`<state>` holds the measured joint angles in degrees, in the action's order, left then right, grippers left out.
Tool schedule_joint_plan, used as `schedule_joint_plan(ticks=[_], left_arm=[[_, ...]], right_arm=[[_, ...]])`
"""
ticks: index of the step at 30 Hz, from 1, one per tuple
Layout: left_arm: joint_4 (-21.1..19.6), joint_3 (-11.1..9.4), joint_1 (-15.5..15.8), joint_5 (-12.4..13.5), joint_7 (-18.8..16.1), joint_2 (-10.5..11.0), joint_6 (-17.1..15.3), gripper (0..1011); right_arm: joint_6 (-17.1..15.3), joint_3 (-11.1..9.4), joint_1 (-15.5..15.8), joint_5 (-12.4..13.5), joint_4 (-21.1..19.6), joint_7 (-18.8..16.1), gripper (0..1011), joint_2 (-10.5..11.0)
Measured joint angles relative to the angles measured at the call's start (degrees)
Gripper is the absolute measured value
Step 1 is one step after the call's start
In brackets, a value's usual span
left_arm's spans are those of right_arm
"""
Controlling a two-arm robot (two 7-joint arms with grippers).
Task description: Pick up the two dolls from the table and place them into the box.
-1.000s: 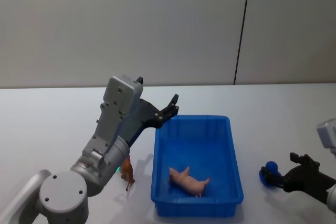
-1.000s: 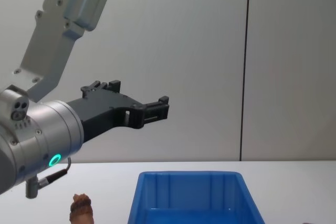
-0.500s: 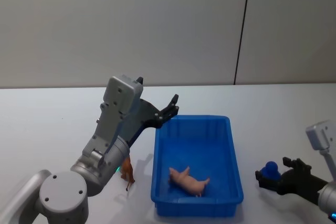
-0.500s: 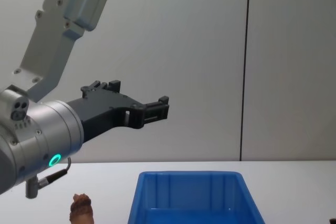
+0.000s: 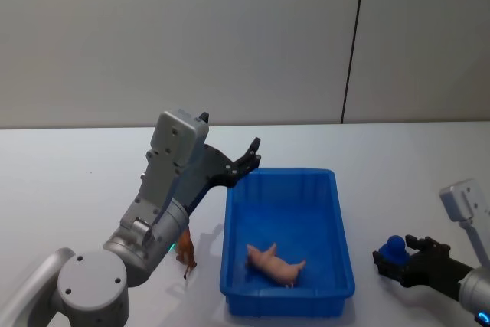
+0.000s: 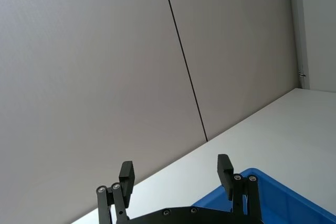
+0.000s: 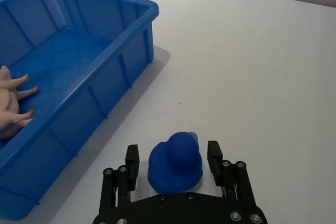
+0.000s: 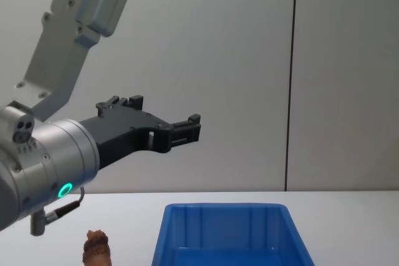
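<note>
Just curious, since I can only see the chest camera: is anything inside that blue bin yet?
Observer: Yes, the pale pink doll lies on its side on the floor of the box.
Visitor: And the other arm?
Observer: The right gripper is down at table level, right of the box, fingers open.
Visitor: Around anything?
Observer: A small blue duck toy stands between its fingers, with a gap on each side.

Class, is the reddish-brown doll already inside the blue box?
No, the reddish-brown doll stands on the table beside the box.
</note>
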<state>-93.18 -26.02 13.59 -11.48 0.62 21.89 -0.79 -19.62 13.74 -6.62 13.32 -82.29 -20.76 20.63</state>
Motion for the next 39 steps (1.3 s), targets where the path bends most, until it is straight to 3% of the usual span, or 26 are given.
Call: schedule_joint_plan(ticks=[6,11,24,39], left_arm=[[0.0,0.0,0.0,0.0,0.0,0.0,0.0,1001],[0.0,0.0,0.0,0.0,0.0,0.0,0.0,1001],[0.0,0.0,0.0,0.0,0.0,0.0,0.0,1001],[0.0,0.0,0.0,0.0,0.0,0.0,0.0,1001]], right_arm=[[0.0,0.1,0.0,-0.1,0.1,0.1,676,0.0],[0.0,0.1,0.1,-0.1,-0.1,0.2,496,0.1],[1.5,-0.1,0.6,0.2,-1.6,0.6,390,0.4],[6.6,-0.6,0.0,1.3,-6.4,0.6,298,0.4]])
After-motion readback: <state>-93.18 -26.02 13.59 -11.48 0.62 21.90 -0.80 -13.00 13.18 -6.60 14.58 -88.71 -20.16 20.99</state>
